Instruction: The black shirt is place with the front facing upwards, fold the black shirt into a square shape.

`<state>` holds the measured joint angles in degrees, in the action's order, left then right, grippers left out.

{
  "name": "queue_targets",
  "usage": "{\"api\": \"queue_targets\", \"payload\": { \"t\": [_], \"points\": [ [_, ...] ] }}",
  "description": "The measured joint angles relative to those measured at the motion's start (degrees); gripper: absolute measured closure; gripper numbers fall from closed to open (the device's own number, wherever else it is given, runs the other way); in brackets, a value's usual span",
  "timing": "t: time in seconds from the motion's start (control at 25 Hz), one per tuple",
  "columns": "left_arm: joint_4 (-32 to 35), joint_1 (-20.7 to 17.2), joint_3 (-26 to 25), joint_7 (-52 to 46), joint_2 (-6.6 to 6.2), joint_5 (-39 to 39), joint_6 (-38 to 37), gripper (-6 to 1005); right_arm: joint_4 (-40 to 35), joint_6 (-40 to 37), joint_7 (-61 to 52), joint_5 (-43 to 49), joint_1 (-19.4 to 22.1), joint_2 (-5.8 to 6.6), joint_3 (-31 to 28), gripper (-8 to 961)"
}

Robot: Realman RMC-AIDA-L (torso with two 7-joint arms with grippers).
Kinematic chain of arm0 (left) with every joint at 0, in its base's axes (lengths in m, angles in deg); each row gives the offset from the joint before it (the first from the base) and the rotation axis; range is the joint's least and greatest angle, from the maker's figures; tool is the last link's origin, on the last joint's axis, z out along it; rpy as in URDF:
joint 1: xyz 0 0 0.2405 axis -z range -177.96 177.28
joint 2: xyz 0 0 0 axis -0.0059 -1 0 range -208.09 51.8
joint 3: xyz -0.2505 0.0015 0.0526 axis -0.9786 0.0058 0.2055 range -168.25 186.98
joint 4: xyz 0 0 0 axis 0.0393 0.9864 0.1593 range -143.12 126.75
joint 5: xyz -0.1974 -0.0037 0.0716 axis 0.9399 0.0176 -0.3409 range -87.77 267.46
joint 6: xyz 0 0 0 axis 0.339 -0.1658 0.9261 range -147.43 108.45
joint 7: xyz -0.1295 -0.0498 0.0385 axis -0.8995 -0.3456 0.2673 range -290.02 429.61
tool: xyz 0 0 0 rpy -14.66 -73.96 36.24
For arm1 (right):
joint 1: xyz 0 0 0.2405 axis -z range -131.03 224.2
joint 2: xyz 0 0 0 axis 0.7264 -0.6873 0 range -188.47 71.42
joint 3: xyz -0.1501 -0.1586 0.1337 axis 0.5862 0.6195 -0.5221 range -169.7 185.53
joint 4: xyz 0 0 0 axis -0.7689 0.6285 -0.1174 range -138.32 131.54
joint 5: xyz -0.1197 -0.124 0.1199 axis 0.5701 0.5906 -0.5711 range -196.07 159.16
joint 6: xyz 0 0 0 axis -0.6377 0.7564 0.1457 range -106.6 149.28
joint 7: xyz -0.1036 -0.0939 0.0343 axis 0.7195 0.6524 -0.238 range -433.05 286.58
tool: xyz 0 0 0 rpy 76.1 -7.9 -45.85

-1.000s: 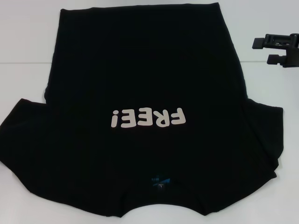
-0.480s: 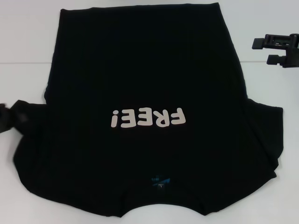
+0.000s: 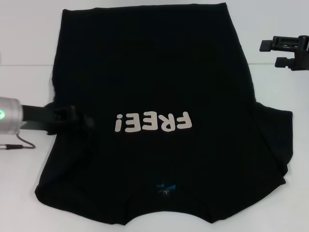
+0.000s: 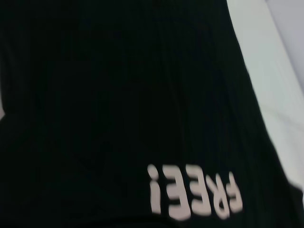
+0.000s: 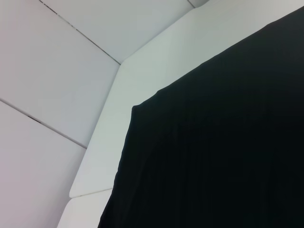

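The black shirt [image 3: 154,77] lies front up on the white table [image 3: 24,38], its off-white "FREE!" letters [image 3: 153,122] upside down to me and the blue neck label [image 3: 164,187] near the front edge. My left gripper [image 3: 79,119] reaches in from the left over the shirt, just left of the letters, shut on the left sleeve, which it has drawn inward over the body. The left wrist view shows the shirt [image 4: 118,95] and its letters [image 4: 194,192] close below. My right gripper [image 3: 271,53] hangs open off the shirt's far right, holding nothing. The right sleeve [image 3: 277,140] still lies spread out.
A thin cable [image 3: 19,145] hangs from the left arm. The right wrist view shows the shirt's far corner [image 5: 142,107] and the bare table [image 5: 142,71] beyond, ending at a wall.
My left arm has come in from the left edge and carried the left sleeve rightward over the shirt's body. The right arm has stayed still.
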<state>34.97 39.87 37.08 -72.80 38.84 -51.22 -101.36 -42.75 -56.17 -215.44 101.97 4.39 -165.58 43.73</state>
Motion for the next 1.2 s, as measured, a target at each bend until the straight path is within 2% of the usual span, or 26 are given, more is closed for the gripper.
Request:
{"api": "queue_targets", "payload": {
  "t": [0.16,0.48,0.56,0.64,0.72,0.76,0.92,0.96,1.12,1.2],
  "points": [
    [-0.2,0.51,6.28,-0.14,0.1,0.01,0.65,965,0.04,0.0,0.0,0.04,0.0,0.0,-0.07,9],
    [1.23,0.93,8.28,1.49,-0.99,-0.07,-2.75,963,0.08,0.4,0.0,0.08,-0.07,0.0,0.26,10],
    [4.31,0.14,8.02,4.9,-0.85,0.27,-5.5,916,0.08,0.5,0.0,0.08,-0.08,0.01,0.31,10],
    [9.21,-1.59,7.76,10.44,-0.16,1.32,-8.75,868,0.08,0.53,0.0,0.08,-0.09,0.08,0.31,10],
    [11.31,-2.47,7.47,12.12,0.24,1.7,-9.3,821,0.08,0.4,0.0,0.09,-0.03,0.16,0.21,10],
    [13.46,-4.18,5.77,12.5,0.52,2.01,-7.31,797,0.08,0.17,0.0,0.08,-0.01,0.16,0.18,10],
    [6.3,-3.91,0.87,3.58,-2.3,0.97,-3.95,569,0.08,0.12,0.0,0.08,0.03,0.17,0.28,11],
    [4.94,-3.79,-0.18,2.09,-2.59,0.48,-3.64,525,0.08,0.13,0.0,0.08,0.01,0.16,0.33,11],
    [3.03,-4.68,-1.8,-3.64,-2.3,-0.2,0.34,348,0.14,0.11,0.0,0.08,-0.08,0.13,0.32,10],
    [1.87,-5.2,-1.88,-5.34,-2.2,-0.26,1.91,344,0.15,0.08,0.0,0.08,-0.08,0.11,0.22,10]
  ]
}}
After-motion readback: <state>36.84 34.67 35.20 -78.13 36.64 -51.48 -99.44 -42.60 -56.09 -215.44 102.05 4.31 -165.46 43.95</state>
